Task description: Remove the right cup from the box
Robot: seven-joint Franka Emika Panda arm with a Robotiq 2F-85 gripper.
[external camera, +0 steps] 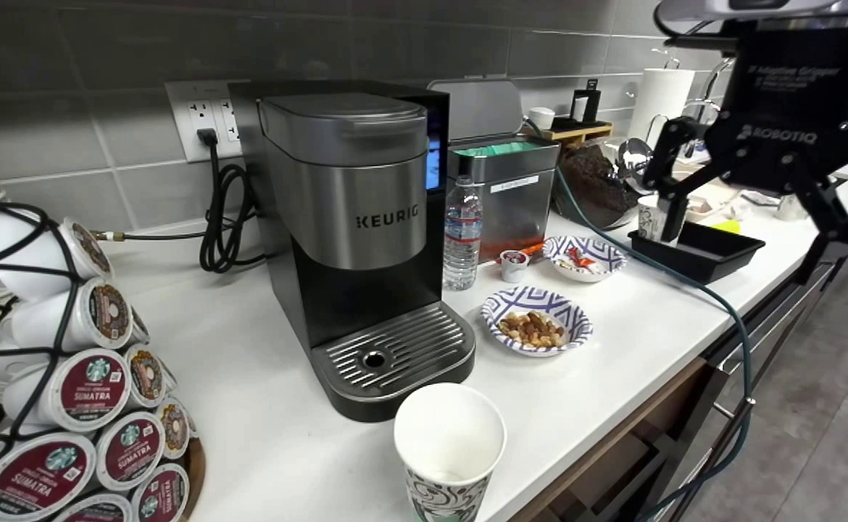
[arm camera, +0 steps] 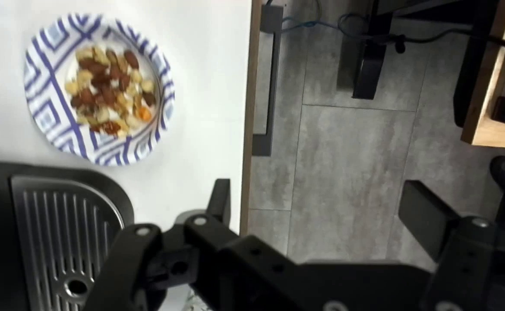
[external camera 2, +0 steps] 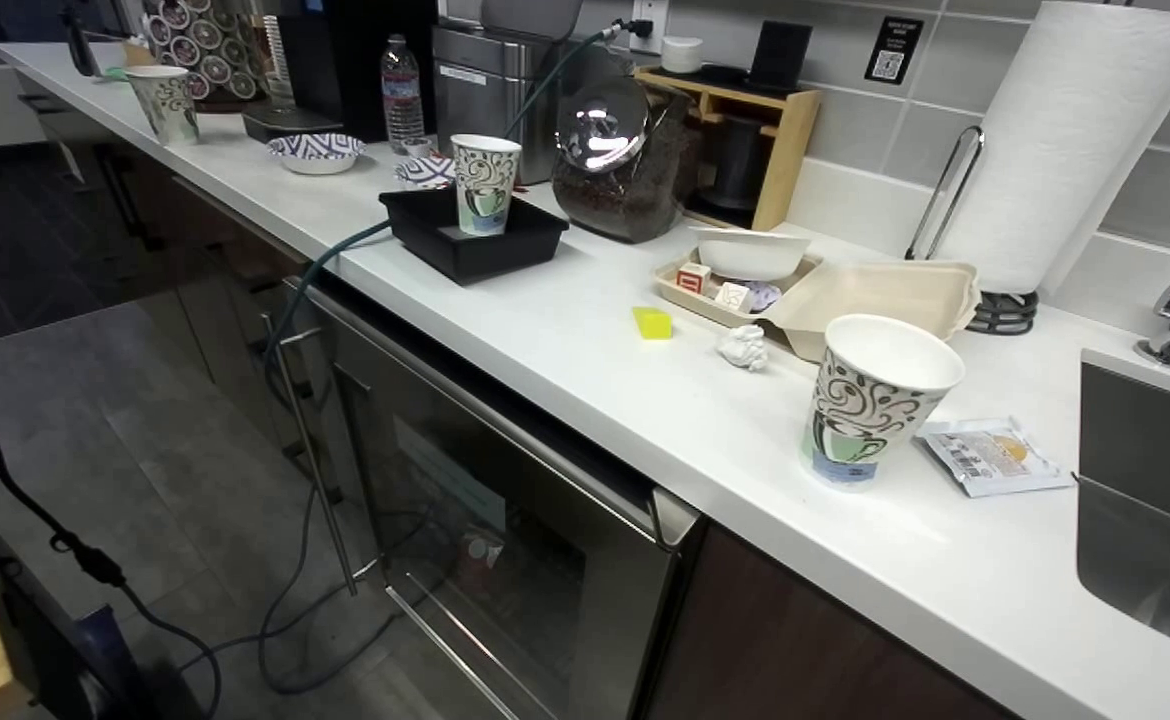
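Observation:
One white paper cup [external camera: 651, 219] with a dark swirl pattern stands upright in the shallow black box [external camera: 717, 255]. The cup [external camera 2: 486, 185] and the box [external camera 2: 465, 258] also show in an exterior view. My gripper [external camera: 744, 243] is open and empty. In that picture a finger overlaps part of the cup, but the gripper hangs nearer the camera, apart from the cup. In the wrist view the gripper [arm camera: 319, 194] spans the counter edge and the floor. The cup and box in it are out of the wrist view. My gripper is out of view in an exterior view.
Similar cups stand by the coffee maker [external camera: 351, 217] and near the sink: a near cup [external camera: 449, 442] and a sink-side cup [external camera 2: 870, 405]. A bowl of nuts [arm camera: 101, 90], a candy bowl [external camera: 583, 257] and a bottle [external camera: 462, 235] stand nearby. A teal hose [external camera: 736, 319] crosses the counter.

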